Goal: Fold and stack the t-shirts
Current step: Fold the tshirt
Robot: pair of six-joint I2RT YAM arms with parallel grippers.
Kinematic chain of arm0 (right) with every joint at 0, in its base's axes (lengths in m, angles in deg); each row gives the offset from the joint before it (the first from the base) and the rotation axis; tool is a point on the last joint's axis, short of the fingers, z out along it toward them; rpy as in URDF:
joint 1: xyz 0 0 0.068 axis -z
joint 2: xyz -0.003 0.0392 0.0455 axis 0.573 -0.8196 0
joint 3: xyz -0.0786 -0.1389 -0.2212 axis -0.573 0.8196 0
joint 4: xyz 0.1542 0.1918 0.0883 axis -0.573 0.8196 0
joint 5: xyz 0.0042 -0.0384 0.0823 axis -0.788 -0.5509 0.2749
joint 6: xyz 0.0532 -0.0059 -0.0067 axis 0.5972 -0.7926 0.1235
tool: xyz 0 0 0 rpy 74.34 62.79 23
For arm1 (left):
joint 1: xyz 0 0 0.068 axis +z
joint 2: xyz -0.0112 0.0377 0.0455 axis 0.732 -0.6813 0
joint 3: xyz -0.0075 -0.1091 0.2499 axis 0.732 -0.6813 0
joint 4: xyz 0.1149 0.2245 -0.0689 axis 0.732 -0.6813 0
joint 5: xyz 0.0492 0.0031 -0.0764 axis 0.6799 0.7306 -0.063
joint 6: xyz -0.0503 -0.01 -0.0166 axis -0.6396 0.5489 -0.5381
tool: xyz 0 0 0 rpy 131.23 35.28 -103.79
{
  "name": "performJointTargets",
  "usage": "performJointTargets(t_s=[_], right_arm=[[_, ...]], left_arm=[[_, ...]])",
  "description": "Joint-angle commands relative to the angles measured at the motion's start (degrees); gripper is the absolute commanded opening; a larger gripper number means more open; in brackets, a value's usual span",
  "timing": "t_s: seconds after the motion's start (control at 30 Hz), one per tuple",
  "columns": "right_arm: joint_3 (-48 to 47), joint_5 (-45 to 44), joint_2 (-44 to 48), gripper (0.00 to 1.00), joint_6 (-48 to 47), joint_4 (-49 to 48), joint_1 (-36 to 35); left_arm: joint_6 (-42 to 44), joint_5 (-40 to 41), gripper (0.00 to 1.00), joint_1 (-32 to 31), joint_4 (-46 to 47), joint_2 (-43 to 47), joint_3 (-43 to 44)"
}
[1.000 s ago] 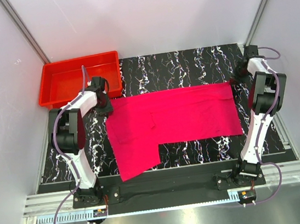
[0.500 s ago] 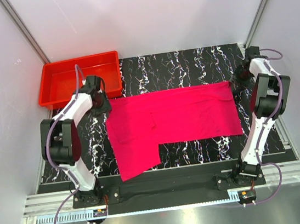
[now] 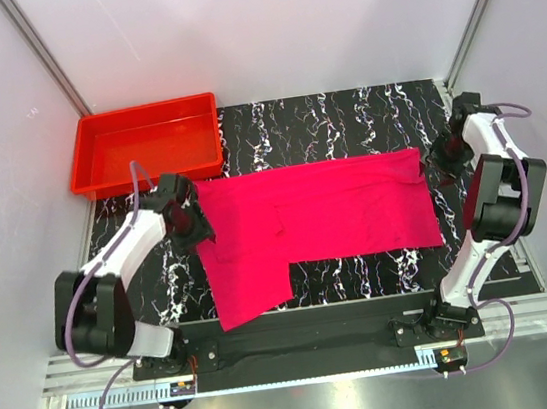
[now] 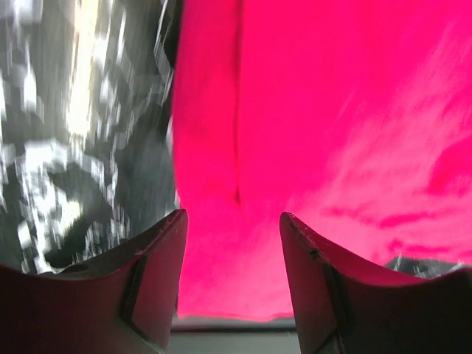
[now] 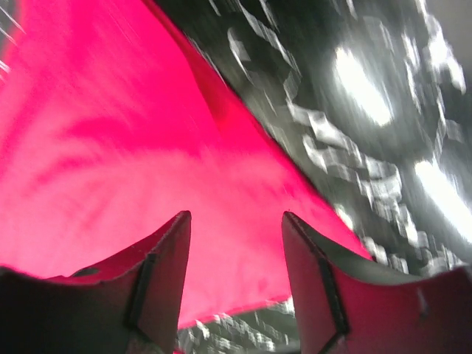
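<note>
Left gripper: jaws parted, nothing clamped between them, poised over the left edge of the t-shirt, toward the bench's left side. From the left wrist: pink cloth filling the gap between the two dark fingers, a stitched hem running away from them, marbled black bench top showing to the left.

Right gripper: likewise spread wide and holding nothing, at the t-shirt's far right corner, close to the right edge of the bench. From the right wrist: blurred pink cloth under and between the fingers, its edge slanting across bare bench.

T-shirt: spread flat across the middle of the bench, with one flap reaching toward the near edge on the left.

Red tray: in the far left corner, just beyond the t-shirt's far left corner.
</note>
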Motion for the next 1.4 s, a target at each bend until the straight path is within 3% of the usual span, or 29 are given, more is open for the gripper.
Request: performJointTargets(t_s=[0.0, 0.1, 0.23, 0.4, 0.47, 0.63, 0.87, 1.1, 1.23, 1.27, 1.37], right_arm=[[1.54, -3.1, 6.22, 0.61, 1.19, 6.28, -3.25], [2.42, -6.45, 9.39, 0.62, -2.42, 8.13, -8.34], [6.37, -3.64, 13.42, 0.63, -1.38, 7.78, -13.53], [9.45, -0.21, 16.95, 0.63, -0.67, 6.02, -22.23], [11.29, -0.74, 19.4, 0.63, -0.06, 4.88, -26.45], [15.6, 1.63, 23.8, 0.63, 1.61, 3.21, -29.45], [17.53, 1.37, 29.25, 0.62, 1.09, 3.38, -30.07], [18.24, 1.9, 32.15, 0.63, 1.0, 3.91, -29.98], [18.77, 1.98, 32.95, 0.62, 0.39, 4.26, -29.98], [18.77, 1.98, 32.86, 0.62, 0.47, 4.35, -29.98], [18.59, 1.29, 31.98, 0.62, 0.56, 5.4, -29.98]], left_arm=[[-7.13, -2.53, 0.58, -0.91, -3.89, 6.13, -3.82], [-11.08, 1.68, 0.59, -5.65, -7.5, 10.44, -5.41], [-19.78, 5.64, 0.59, -15.56, -11.55, 17.99, -11.46], [-30.77, 9.95, 0.53, -23.58, -14.28, 28.44, -18.5], [-34.37, 13.18, 0.48, -27.97, -13.84, 30.31, -21.74], [-40.35, 14.43, 0.45, -36.48, -10.94, 28.83, -25.19], [-44.14, 17.51, 0.52, -40.73, -10.42, 28.46, -26.24], [-44.41, 15.58, 0.5, -41.34, -2.77, 21.98, -28.62], [-45.02, 16.98, 0.41, -41.61, -2.94, 21.08, -27.92], [-45.28, 17.59, 0.33, -41.61, -3.46, 21.34, -27.57], [-44.68, 19.26, 0.21, -41.61, -7.32, 22.93, -25.28]])
